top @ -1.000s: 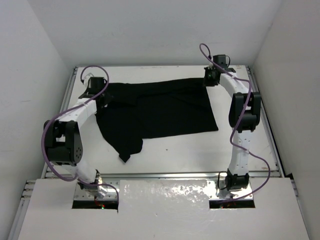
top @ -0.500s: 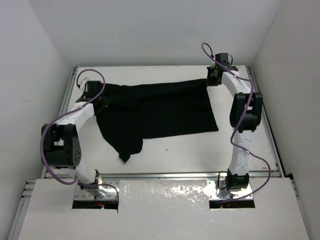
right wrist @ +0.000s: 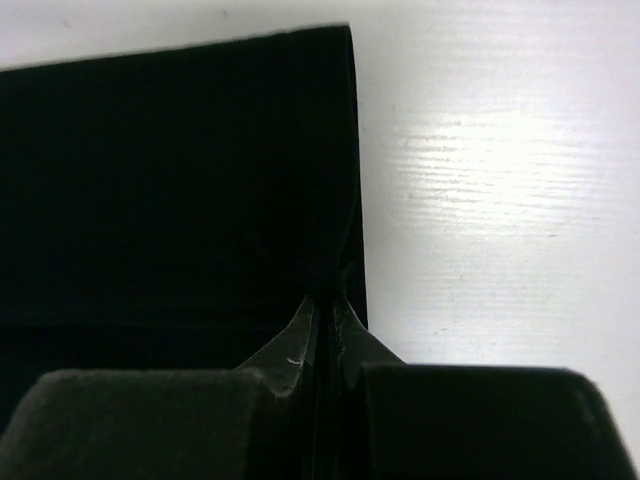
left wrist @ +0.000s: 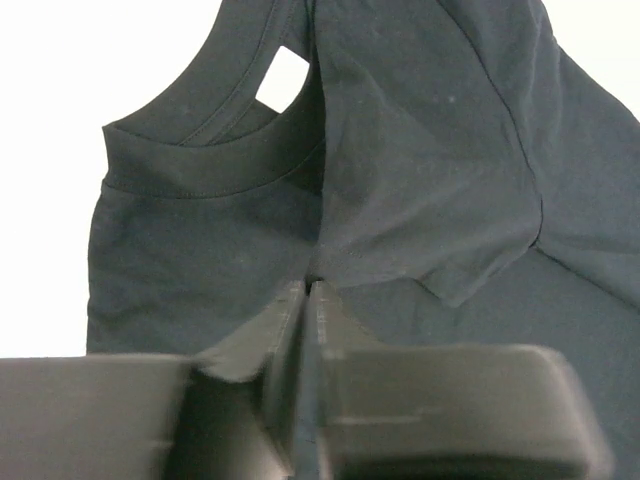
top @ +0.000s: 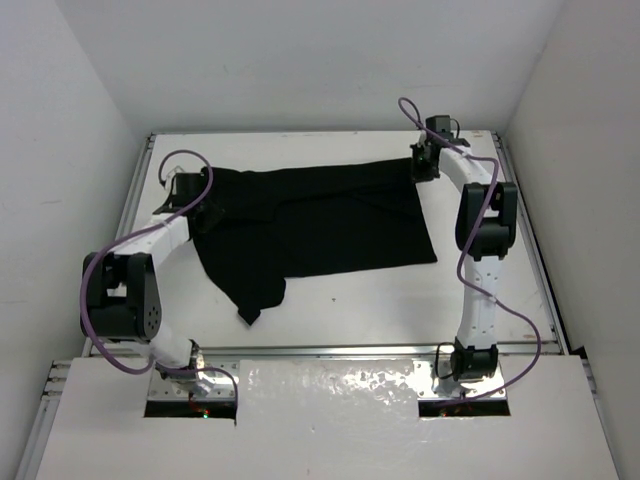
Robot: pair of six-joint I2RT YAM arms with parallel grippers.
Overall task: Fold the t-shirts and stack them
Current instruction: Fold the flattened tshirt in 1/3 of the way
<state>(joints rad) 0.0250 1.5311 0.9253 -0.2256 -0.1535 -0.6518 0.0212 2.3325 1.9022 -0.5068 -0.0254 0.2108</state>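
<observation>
Looking down from above, you have the t-shirt [top: 320, 215] lying on the far half of the surface [top: 400, 300], with its long axis running left to right between your two arms. Each arm owns one end of that axis, so neither is the nearer one.

The left claw [left wrist: 308, 290] is pressed together on a raised fold of black cloth just beside the collar [left wrist: 200, 150], at the shirt's left end. The right claw [right wrist: 325, 300] is pinching the cloth just nearward of the far right corner, where the straight side edge meets bare white surface on its right.

From both claws, the bulk of the shirt lies inward and toward the near edge. That is the relation your next move most likely turns on: to fold along the long axis, the far edge would have to be carried nearward over the body.

The two ends are not alike. The right half lies flat and square, while the left half is rumpled, with a narrow tongue of cloth [top: 252, 295] trailing toward the near edge. Expect the left side to drag or bunch unless you move both claws together, parallel, with the span between them taut.
</observation>
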